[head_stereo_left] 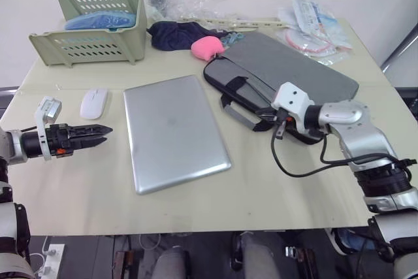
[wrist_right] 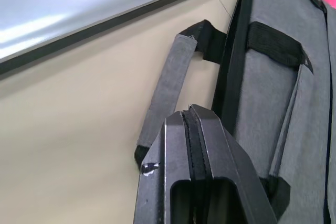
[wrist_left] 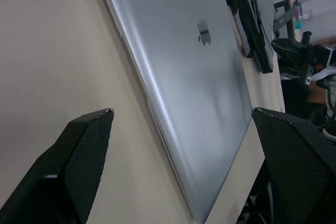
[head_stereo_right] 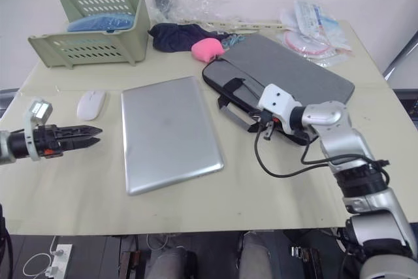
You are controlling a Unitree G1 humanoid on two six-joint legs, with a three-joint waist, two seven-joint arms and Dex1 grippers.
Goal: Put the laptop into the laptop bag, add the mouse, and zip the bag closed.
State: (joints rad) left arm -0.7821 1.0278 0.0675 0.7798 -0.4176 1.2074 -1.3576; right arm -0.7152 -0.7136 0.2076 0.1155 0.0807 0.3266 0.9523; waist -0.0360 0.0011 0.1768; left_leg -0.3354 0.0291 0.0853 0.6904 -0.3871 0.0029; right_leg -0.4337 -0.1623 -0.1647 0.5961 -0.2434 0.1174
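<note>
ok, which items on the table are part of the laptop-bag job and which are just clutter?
Job:
laptop
laptop bag
mouse

Clutter:
green basket with a blue item inside
dark cloth
pink toy
clear plastic wrap
plastic packets

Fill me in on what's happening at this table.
A humanoid robot is packing a laptop bag. The silver laptop lies flat on the table, not in the bag. The white mouse sits to its left, untouched. The left gripper, open, points at the laptop's edge. The right gripper is shut at the bag's handle.
</note>
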